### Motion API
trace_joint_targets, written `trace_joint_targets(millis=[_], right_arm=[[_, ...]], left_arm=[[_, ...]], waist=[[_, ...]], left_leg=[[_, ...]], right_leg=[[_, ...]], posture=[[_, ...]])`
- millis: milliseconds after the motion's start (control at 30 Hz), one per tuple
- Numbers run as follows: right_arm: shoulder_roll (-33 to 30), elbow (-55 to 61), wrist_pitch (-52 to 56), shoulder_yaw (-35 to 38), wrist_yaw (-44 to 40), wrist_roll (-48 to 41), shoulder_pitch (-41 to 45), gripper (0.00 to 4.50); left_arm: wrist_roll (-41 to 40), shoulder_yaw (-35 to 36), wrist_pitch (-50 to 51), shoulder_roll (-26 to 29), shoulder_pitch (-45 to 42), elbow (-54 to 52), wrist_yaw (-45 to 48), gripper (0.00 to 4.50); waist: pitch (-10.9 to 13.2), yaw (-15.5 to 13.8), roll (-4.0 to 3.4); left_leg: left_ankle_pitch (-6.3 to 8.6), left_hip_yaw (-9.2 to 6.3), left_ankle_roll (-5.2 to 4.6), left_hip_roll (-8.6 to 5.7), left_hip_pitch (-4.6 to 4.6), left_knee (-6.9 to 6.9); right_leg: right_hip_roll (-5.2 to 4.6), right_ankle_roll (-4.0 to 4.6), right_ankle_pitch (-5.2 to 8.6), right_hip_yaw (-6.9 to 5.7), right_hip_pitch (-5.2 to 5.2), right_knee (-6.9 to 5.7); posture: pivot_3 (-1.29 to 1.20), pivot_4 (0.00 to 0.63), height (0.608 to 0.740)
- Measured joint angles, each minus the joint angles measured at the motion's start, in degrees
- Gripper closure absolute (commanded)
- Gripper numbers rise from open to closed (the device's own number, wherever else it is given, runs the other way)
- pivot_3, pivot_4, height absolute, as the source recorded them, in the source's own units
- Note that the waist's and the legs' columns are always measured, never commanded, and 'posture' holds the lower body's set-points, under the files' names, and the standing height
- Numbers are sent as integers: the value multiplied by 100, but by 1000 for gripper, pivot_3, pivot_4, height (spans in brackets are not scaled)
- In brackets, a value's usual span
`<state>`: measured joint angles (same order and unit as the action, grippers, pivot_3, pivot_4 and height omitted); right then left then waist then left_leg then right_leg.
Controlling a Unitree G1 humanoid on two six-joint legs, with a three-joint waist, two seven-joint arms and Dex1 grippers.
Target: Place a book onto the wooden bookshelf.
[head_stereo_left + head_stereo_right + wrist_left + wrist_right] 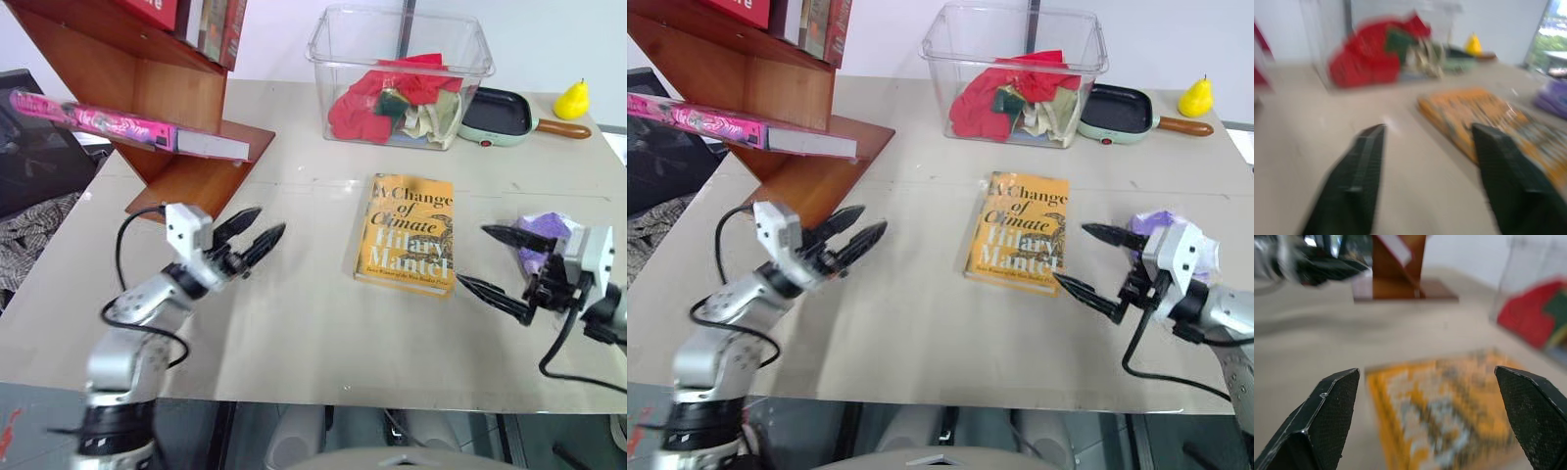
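The magenta-pink book (108, 122) lies flat on a slanted board of the reddish-brown wooden bookshelf (191, 181) at the table's left rear, its white page edges facing right. My left gripper (266, 221) hovers just in front of the shelf's foot, apart from the book, pointing right; its fingers (1364, 166) stand open with nothing between them. My right gripper (472, 254) is open at the right side of the table, pointing left. In the right wrist view its empty fingers (1332, 406) frame a yellow-orange book.
The yellow-orange "A Change of Climate" book (407, 233) lies flat mid-table. Behind it stands a clear plastic bin (333, 49) of red cloths, beside a green pan (498, 116) and a yellow pear (572, 100). A purple object (542, 230) lies by my right gripper. Red-spined books (211, 24) stand on the shelf.
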<state>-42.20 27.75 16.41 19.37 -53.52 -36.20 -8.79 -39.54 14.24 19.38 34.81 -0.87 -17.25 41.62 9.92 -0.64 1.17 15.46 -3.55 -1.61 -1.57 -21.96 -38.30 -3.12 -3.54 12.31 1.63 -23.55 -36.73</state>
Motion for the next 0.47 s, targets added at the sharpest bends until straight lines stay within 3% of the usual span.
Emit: trace_joint_targets(millis=[200,467], right_arm=[[-25,-321,-341,685,-234,348,-999,0],[-24,-668,-633,895,-430,552,-1359,0]], left_arm=[[-491,707,860,919,1089,-425,546,84],[-450,1230,1011,1075,1693,-466,739,84]], waist=[[-2,-3,-1],[-2,-3,-2]], left_leg=[[0,5,0,8,5,2],[0,13,0,14,9,2]], right_leg=[[2,22,14,2,5,2],[2,25,17,9,7,4]], posture=[[0,150,740],[0,150,740]])
